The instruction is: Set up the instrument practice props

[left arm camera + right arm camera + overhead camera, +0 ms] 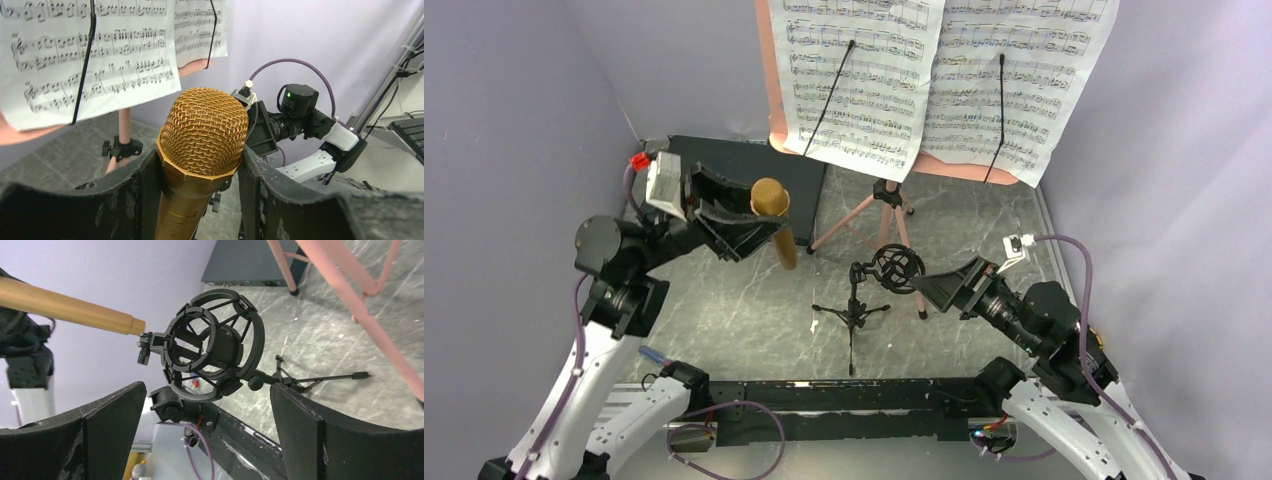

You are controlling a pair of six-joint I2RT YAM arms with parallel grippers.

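As the top view has it, the left gripper [754,225] is closed around the gold microphone [775,215] just below its mesh head. It holds the microphone off the table [724,310], head uppermost and body slanting down, and the flat black box [724,165] lies behind it at the back left. Near the middle the small black mic stand [854,312] stands on its tripod with its ring mount [897,268] tilted, and the right gripper [924,283] hovers just beside that ring on its right. Behind them the pink music stand [949,166] carries two sheet-music pages [854,75] side by side, each pinned by a thin black arm. From the left wrist, the microphone's head fills the gap between the two fingers [142,197], which press on its collar from either side; the pages hang beyond at upper left. From the right wrist, the fingers [320,440] stand wide apart and hold nothing, and the ring mount lies ahead of the gap, apart from both. The microphone's tail end sits well to the left of the mount, outside the ring; they do not touch.
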